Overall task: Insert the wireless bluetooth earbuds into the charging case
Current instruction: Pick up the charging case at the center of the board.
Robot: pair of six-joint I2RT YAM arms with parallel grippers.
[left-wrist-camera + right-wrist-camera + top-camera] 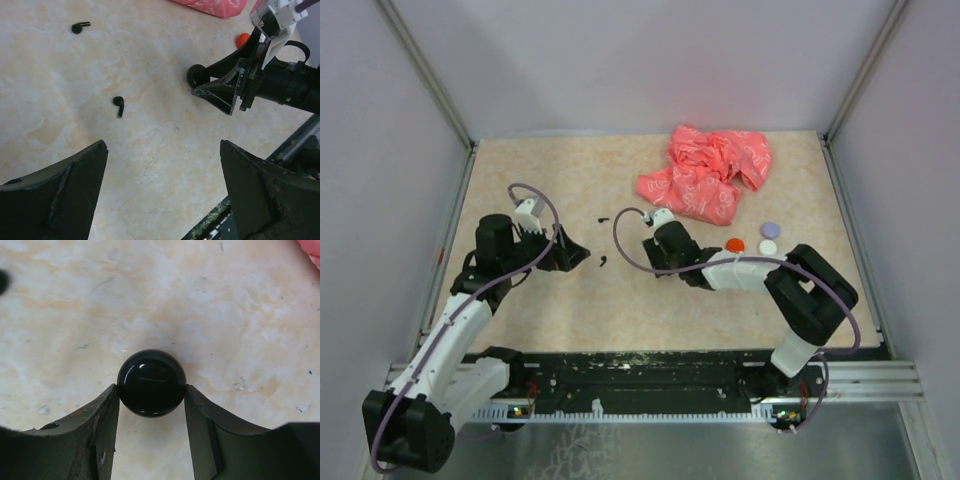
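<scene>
The case (151,382) is being clamped by the right gripper (151,389); an earbud (118,104) is lying ahead of the spread left gripper (162,150), stem pointing toward it.

Bare table (150,150) rings both earbuds (118,106); the right arm (285,85), gripping the charging case (151,382), stands near.

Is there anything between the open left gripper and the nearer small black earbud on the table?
Nothing visible. Only bare beige marbled tabletop lies between the left gripper and the nearer small black earbud. The right gripper, closed on the round glossy black case, sits off to one side.
</scene>
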